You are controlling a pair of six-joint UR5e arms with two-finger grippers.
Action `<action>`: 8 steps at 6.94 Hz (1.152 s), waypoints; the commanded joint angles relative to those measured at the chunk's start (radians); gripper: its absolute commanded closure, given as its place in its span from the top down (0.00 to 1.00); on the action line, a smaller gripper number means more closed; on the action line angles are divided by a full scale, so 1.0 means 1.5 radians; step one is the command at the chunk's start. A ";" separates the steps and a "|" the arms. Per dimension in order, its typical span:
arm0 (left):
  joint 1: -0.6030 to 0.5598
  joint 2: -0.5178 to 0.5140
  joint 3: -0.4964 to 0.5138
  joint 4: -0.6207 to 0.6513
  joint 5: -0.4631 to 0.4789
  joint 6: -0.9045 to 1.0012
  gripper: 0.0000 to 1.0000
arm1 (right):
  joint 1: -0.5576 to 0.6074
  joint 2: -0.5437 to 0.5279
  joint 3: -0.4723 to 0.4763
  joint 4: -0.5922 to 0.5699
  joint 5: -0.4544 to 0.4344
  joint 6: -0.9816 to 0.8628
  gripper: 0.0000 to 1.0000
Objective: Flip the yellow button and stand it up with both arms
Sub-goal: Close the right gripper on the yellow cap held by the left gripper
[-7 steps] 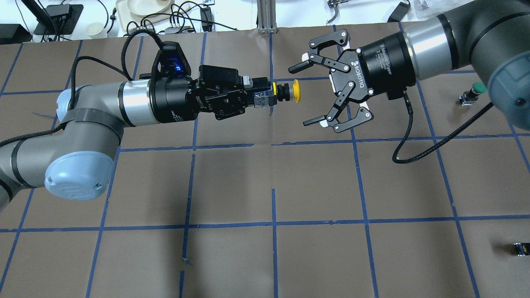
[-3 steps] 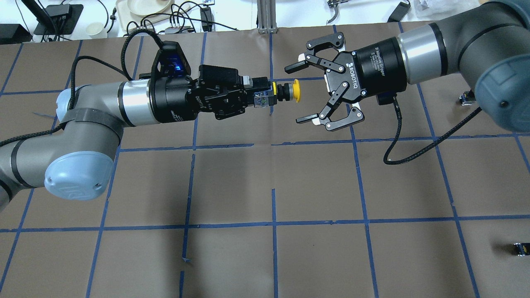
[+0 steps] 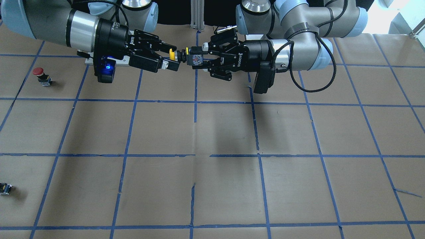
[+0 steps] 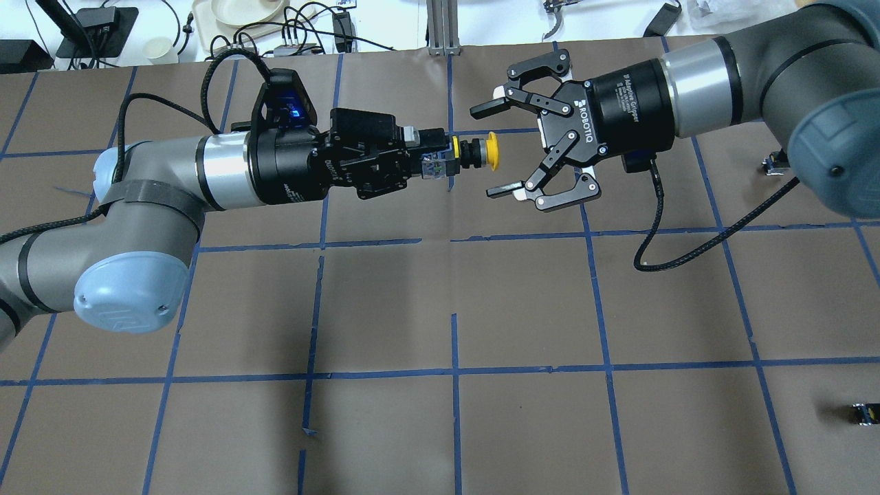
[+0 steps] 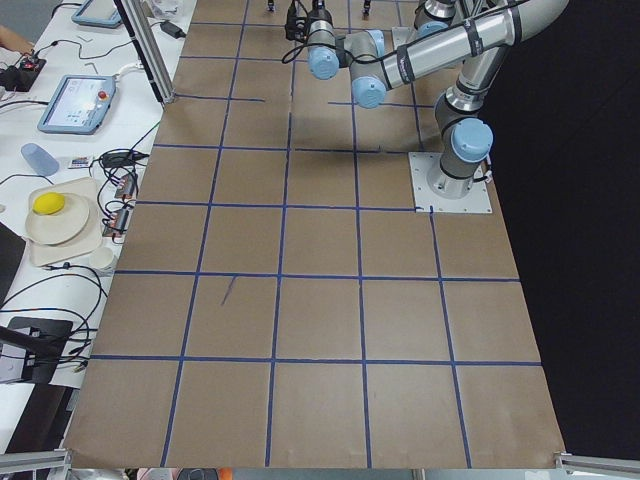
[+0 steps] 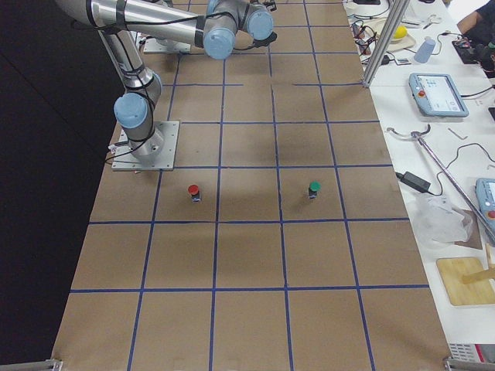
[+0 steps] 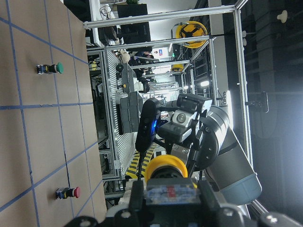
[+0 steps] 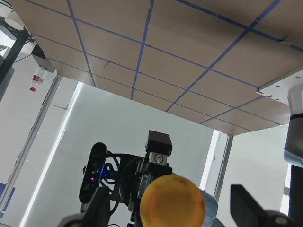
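Observation:
My left gripper (image 4: 427,155) is shut on the black-and-grey body of the yellow button (image 4: 489,151) and holds it level above the table, its cap pointing at my right gripper (image 4: 489,148). The right gripper is open, with one fingertip on each side of the yellow cap and not touching it. In the front-facing view the button (image 3: 172,54) sits between the right gripper (image 3: 170,56) and the left gripper (image 3: 198,59). In the right wrist view the cap (image 8: 173,204) sits between the open fingers (image 8: 250,206). It also shows in the left wrist view (image 7: 171,165).
A red-capped button (image 3: 39,73) and a green-capped button (image 6: 313,188) stand on the brown table on the robot's right side. The red-capped one stands near the front right. Cables and a plate lie beyond the table's far edge (image 4: 275,48).
My right gripper has moved left toward the button and stayed open; its fingertips now straddle the yellow cap. The left arm and the button have not moved.

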 commanded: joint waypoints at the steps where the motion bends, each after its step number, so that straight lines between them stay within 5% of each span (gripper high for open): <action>1: 0.000 0.002 0.000 0.001 0.000 0.000 0.01 | -0.003 -0.001 0.002 0.001 0.002 0.001 0.72; 3: 0.000 0.001 -0.001 0.002 0.002 0.001 0.01 | -0.003 -0.001 0.002 0.001 0.002 0.000 0.41; 6: 0.000 0.003 0.000 0.002 0.010 0.000 0.11 | -0.004 -0.001 0.002 0.001 0.002 0.001 0.29; 8: 0.000 0.011 0.000 0.001 0.022 -0.034 0.81 | -0.005 -0.001 0.000 0.001 0.001 0.001 0.29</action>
